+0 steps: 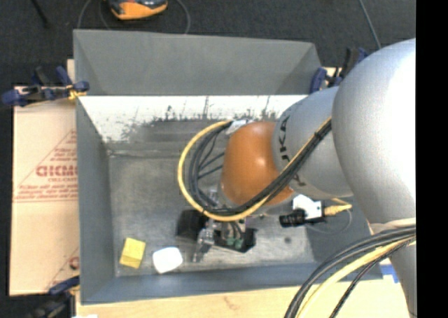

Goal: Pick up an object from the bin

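Observation:
My gripper [204, 241] reaches down near the bin's front wall, below the orange cover, and is partly hidden by it. A white rounded lump [166, 260] lies on the floor just to its left and slightly nearer the front. Further left sits a yellow block [132, 252], close to the front left corner. A dark green and black piece [238, 240] shows right beside the gripper on its right; I cannot tell whether it is a loose thing or part of the gripper.
The arm and its looped cables cover the bin's right half. The bin's left and back floor is bare grey metal, with steep walls all round.

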`<state>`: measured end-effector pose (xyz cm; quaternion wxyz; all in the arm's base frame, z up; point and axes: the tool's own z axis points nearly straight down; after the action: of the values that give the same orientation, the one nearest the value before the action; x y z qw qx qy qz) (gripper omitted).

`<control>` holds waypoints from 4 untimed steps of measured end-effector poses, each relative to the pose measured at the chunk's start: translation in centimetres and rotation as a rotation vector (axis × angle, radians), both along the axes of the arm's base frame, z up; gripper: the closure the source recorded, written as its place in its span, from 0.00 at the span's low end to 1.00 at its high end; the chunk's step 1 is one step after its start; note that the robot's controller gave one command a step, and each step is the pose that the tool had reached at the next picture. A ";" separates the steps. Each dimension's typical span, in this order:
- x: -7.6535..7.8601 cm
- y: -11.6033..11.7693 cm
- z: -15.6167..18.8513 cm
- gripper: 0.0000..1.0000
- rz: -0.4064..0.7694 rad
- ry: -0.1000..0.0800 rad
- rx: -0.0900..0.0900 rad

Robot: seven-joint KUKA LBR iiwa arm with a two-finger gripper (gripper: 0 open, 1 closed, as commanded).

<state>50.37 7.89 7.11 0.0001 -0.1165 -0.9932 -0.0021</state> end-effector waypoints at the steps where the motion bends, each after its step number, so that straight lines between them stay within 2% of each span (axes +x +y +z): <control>1: -0.1 0.0 0.3 1.00 0.000 0.000 -0.001; 2: -0.4 -0.1 1.7 1.00 -0.001 0.011 -0.005; 4: -0.4 -0.2 6.3 1.00 -0.002 0.009 -0.005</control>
<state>50.01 7.66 13.42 0.0042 -0.1176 -0.9930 0.0011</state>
